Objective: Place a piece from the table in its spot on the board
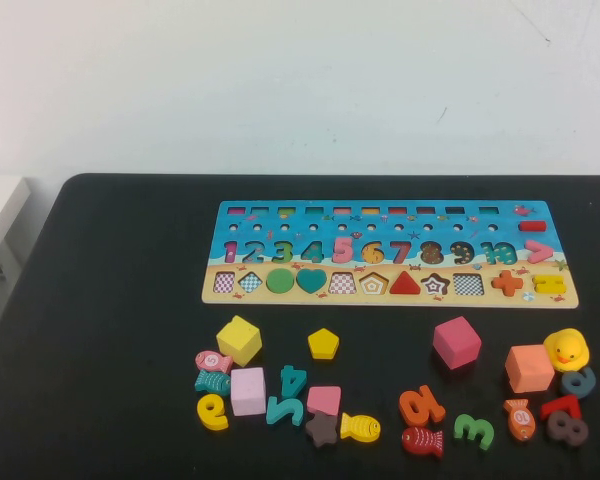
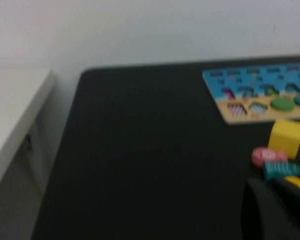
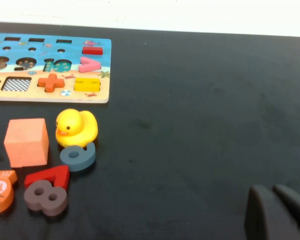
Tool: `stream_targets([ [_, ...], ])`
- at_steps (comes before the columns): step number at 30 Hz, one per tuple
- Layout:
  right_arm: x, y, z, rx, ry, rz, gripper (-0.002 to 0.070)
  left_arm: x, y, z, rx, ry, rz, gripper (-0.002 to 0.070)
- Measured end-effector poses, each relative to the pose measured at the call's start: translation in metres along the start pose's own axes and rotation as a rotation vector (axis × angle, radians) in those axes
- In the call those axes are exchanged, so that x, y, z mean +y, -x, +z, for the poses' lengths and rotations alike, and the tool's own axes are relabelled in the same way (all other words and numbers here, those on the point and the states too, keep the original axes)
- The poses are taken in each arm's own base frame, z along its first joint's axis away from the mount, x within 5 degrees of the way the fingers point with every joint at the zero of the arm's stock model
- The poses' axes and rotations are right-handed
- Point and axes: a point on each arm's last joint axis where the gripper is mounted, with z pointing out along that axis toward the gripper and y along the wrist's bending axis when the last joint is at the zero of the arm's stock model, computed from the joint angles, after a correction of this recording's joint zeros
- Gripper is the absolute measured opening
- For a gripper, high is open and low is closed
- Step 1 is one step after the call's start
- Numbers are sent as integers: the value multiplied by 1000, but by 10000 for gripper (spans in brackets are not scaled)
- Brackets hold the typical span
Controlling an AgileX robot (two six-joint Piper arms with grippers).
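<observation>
The piece, a small flat yellow pentagon (image 1: 323, 343), lies on the black table (image 1: 110, 300) in front of the board (image 1: 550, 215), apart from the other loose pieces. The board's pentagon slot (image 1: 374, 283) shows open in the row of shapes. Neither arm shows in the high view. My left gripper (image 2: 270, 182) shows only in the left wrist view, fingers together and empty, short of the loose pieces at the table's front. My right gripper (image 3: 269, 189) shows only in the right wrist view, shut and empty, over bare table right of the duck (image 3: 76, 127).
Loose pieces lie along the table's front: yellow cube (image 1: 239, 340), pink cubes (image 1: 456, 342), orange cube (image 1: 529, 368), duck (image 1: 566, 349), fish, numbers, a brown star (image 1: 322, 428). A white cabinet (image 2: 15, 110) stands left of the table.
</observation>
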Motion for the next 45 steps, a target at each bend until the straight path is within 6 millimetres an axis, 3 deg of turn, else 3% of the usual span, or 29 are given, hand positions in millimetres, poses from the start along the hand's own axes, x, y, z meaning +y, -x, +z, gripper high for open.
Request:
stream_targets([
  [45,0,0,0,0,0,0,19,1,-8,-1,95,6,9,-1],
])
